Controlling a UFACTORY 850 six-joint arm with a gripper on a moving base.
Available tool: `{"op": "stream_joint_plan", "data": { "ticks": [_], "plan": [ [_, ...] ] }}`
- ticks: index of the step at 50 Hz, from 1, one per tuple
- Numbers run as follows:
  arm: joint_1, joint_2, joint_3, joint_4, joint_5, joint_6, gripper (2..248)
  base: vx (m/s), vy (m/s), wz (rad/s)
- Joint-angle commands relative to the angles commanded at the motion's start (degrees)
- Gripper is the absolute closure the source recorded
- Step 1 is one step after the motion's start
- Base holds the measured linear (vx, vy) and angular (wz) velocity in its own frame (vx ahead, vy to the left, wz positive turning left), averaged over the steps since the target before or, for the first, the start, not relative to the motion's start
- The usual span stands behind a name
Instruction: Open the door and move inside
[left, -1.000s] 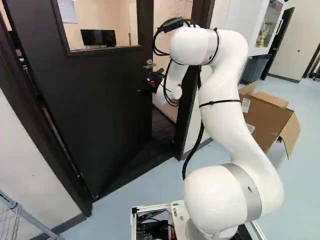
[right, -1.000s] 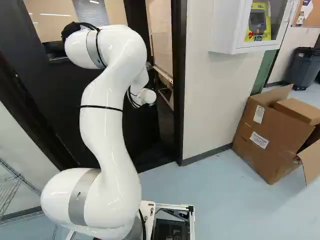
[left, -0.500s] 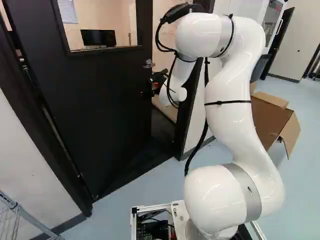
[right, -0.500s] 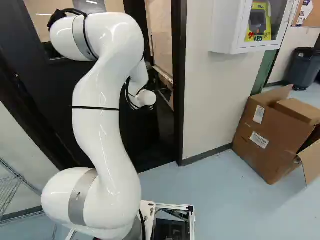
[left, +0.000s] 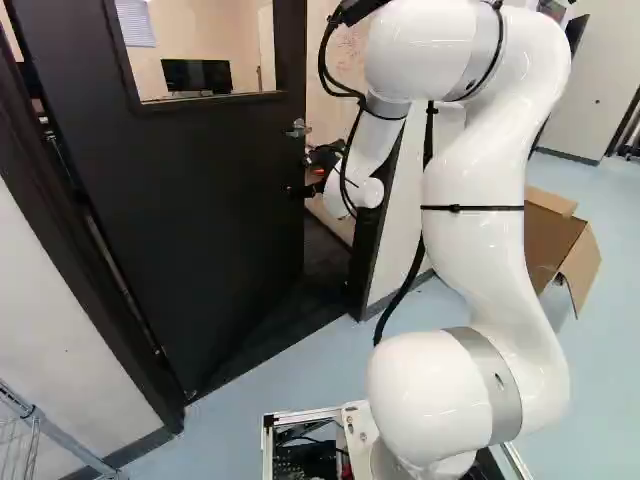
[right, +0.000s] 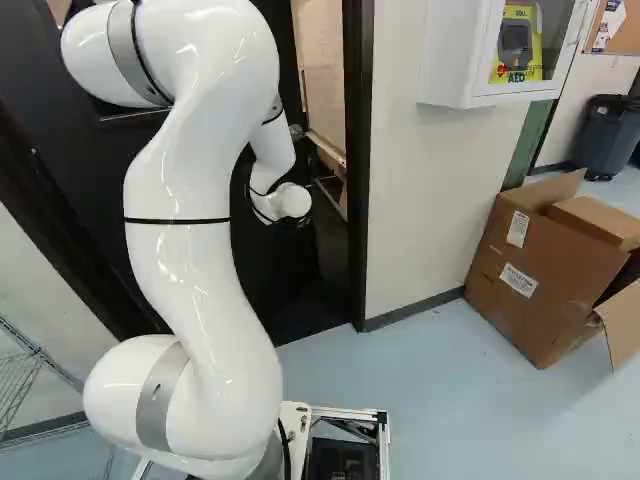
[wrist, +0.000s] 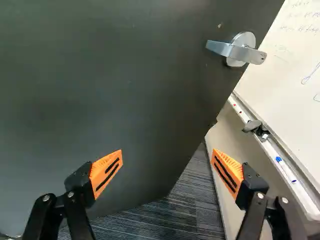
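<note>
The dark door (left: 200, 200) stands partly open, swung into the room beyond, with a window in its upper half. Its metal lever handle (wrist: 236, 48) is near the free edge, ahead of the gripper in the wrist view. My gripper (left: 305, 187) is at the door's free edge, below the handle, in the left base view. In the wrist view the gripper (wrist: 167, 167) has its orange fingers wide apart, nothing held between them; one lies over the door's face, the other past its edge. Whether a finger touches the door I cannot tell.
The dark door frame (right: 357, 170) stands right of the opening. Beyond it are a pale wall, a white AED cabinet (right: 495, 60) and an open cardboard box (right: 540, 270). A whiteboard (wrist: 295, 90) with a marker tray hangs inside. A wire rack (left: 30, 440) stands at the left.
The arm's upper joints have risen and shifted rightward in the left base view, leftward in the right base view; the wrist has moved slightly right and down in the left base view. Base and door look unmoved.
</note>
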Motion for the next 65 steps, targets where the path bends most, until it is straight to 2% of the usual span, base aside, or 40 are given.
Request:
{"op": "stream_joint_plan", "data": {
  "ticks": [42,65],
  "plan": [
    [0.0,10.7,13.3,7.6,0.0,0.0,3,0.0,0.0,0.0],
    [-0.1,16.8,20.5,13.9,0.0,0.0,3,0.0,0.0,0.0]
  ]
}}
